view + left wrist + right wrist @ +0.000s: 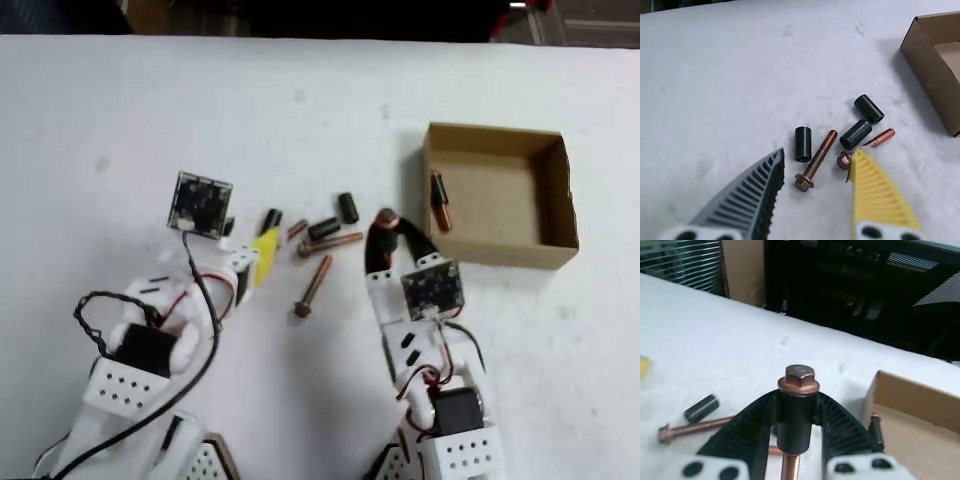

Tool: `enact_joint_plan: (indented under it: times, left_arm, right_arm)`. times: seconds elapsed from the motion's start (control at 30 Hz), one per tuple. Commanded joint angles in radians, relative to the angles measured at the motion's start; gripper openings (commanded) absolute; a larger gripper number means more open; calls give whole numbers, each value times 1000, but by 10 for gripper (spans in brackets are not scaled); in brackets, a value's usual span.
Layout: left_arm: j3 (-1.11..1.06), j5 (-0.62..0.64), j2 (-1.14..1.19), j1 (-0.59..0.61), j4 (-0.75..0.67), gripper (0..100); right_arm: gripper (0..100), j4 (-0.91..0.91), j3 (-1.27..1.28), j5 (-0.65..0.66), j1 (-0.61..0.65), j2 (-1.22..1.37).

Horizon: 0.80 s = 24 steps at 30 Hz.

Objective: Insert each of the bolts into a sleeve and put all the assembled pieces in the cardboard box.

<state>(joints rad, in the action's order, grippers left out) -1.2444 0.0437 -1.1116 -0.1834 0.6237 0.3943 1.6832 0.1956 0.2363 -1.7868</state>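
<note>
Right gripper (796, 412): clamped on sleeved bolt (799, 382), high-view centre, left of box (497, 250) | Left gripper (818, 156): open above loose bolt (822, 149), lower centre | Risk: only the sleeve is pinched, so tilting may slide the bolt out; box wall may snag.

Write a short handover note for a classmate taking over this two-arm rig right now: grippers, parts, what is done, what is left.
Right gripper: shut on a held assembled piece, a bolt in a sleeve, beside the cardboard box, not over it.
Left gripper: open and empty, over the loose parts.
On the table between the arms: three loose sleeves and loose bolts.
Done: one boxed piece lies in the box, and a second is assembled in the right gripper.
Left: put the held piece in the box, then sleeve the loose bolts and box those.
</note>
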Motion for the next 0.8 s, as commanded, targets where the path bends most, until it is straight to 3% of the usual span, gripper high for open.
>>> enact_joint_plan:
  times: [0.0, 0.13, 0.47, 0.67, 0.77]
  left_arm:
    - [-26, -11, -13, 16, -74, 226]
    - [-77, -11, -15, 77, -138, 226]
    - [-121, -5, -15, 168, -164, 221]
    - [-124, -6, -16, 173, -170, 15]
    - [-123, -5, -16, 173, -169, 38]
  right_arm:
    - [17, -102, -8, 9, -111, -12]
    - [17, -39, -71, 9, -217, -2]
    - [17, 53, -245, 9, -280, -1]
    - [17, 58, -327, 9, -286, 5]
    - [17, 119, -434, 9, -283, 87]
